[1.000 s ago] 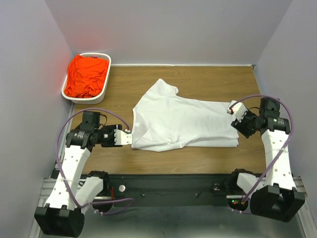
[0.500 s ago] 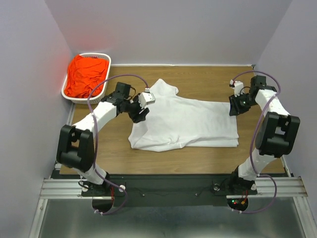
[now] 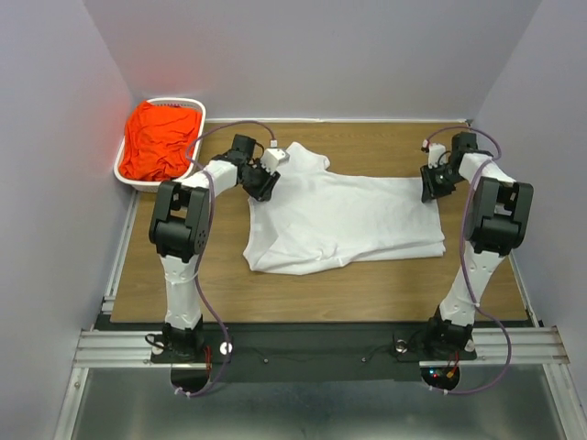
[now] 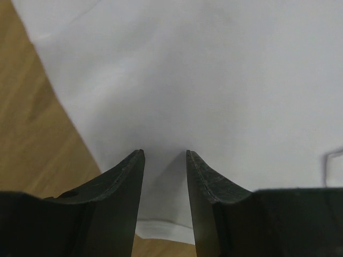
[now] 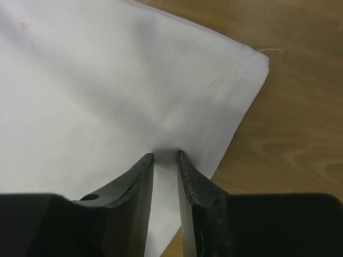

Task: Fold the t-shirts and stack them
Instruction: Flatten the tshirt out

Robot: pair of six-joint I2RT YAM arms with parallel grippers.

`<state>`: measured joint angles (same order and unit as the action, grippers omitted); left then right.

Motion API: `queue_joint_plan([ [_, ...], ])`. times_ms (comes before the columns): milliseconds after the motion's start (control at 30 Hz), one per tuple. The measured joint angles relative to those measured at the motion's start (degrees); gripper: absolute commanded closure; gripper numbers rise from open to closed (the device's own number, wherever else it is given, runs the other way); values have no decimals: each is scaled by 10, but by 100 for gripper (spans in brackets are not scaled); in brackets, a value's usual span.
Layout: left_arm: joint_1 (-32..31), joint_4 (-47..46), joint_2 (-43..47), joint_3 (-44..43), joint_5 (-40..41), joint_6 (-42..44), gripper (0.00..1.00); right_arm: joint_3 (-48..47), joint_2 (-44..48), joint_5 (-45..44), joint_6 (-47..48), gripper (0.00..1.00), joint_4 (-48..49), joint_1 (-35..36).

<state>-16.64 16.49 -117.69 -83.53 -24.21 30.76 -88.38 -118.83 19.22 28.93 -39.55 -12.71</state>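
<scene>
Your white shirt point(image 3: 348, 220) lies spread on the bench point(image 3: 367, 293), roughly mid-bench, with its long side running left to right. A sleeve pokes toward the far edge at its left end, and there are rumpled folds along the near left edge. Your orange shirt point(image 3: 160, 137) sits bunched up in the basket point(image 3: 174, 100) at the far left corner, well apart from the white one.

Both arms reach out to the white shirt's far corners. Your left hand point(image 4: 165, 152) is over the far left part, beside the sleeve. In its wrist view the fingers stand a narrow gap apart. White cloth fills that gap and the shirt's edge shows under them, but you cannot tell whether they grip it or only rest on it. Your right hand point(image 5: 165, 154) is at the far right corner, close to the stitched hem. Its fingers are nearly pressed together and the cloth puckers in toward the tips, but it is not yet pinching the white shirt there. Bare wood shows just beyond that corner
</scene>
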Motion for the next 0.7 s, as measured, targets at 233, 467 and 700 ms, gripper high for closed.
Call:
queue_joint_plan([
  [233,51,22,-76,-139,26,-21,48,-125,-80,-8,-34,54,14,6],
  [467,66,61,-43,-176,14,-13,39,-91,-3,2,-7,46,5,8],
  [700,1,68,87,-73,-2,-8,39,-34,129,-21,45,55,-35,3],
])
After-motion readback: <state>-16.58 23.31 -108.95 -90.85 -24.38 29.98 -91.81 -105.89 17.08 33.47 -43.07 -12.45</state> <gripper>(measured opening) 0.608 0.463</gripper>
